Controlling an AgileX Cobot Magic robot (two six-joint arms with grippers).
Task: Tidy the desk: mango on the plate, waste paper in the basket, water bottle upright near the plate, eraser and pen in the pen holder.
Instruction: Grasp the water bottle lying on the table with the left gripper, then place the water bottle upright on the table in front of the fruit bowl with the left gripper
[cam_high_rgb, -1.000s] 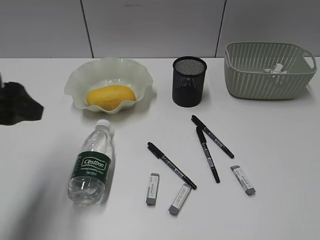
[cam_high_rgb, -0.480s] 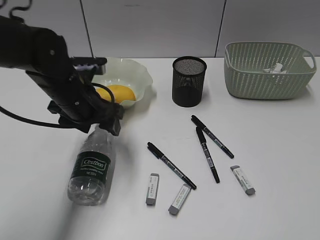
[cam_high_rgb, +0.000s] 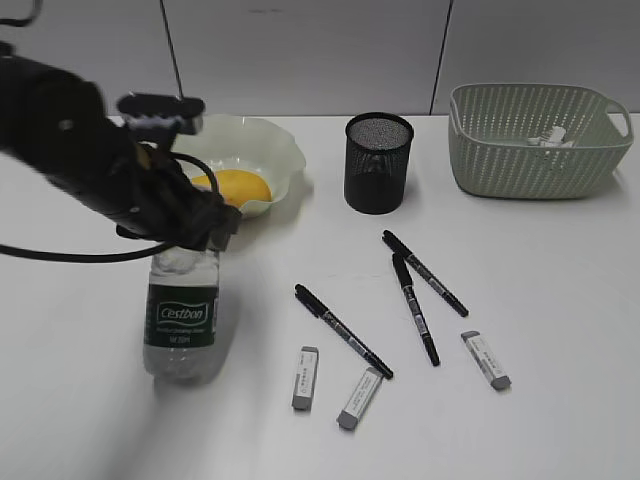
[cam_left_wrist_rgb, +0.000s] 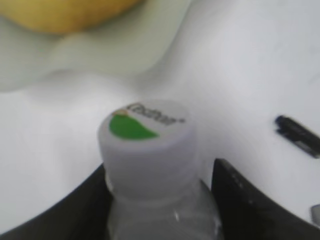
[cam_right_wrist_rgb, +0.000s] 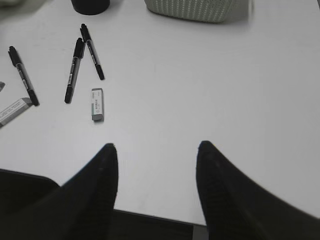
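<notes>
My left gripper (cam_high_rgb: 190, 240) is shut on the neck of the water bottle (cam_high_rgb: 182, 320), just under its white cap (cam_left_wrist_rgb: 147, 145). The bottle stands tilted, base on the desk (cam_high_rgb: 560, 260). The mango (cam_high_rgb: 235, 187) lies in the plate (cam_high_rgb: 275, 140) just behind it. Waste paper (cam_high_rgb: 550, 137) sits in the basket (cam_high_rgb: 530, 165). Three pens (cam_high_rgb: 343, 331) (cam_high_rgb: 415, 307) (cam_high_rgb: 424, 272) and three erasers (cam_high_rgb: 305, 378) (cam_high_rgb: 360, 398) (cam_high_rgb: 485, 360) lie on the desk in front of the pen holder (cam_high_rgb: 378, 165). My right gripper (cam_right_wrist_rgb: 157, 150) hangs open and holds nothing near the desk's front edge.
The left arm (cam_high_rgb: 70, 140) reaches in from the left over the plate's left side. In the right wrist view the nearest eraser (cam_right_wrist_rgb: 97, 104) and two pens (cam_right_wrist_rgb: 74, 70) (cam_right_wrist_rgb: 92, 51) lie up and to the left of the fingers.
The left arm came in from the left and closed on the bottle's neck. The bottle's cap end has risen and the bottle swung from lying flat to tilted up.
</notes>
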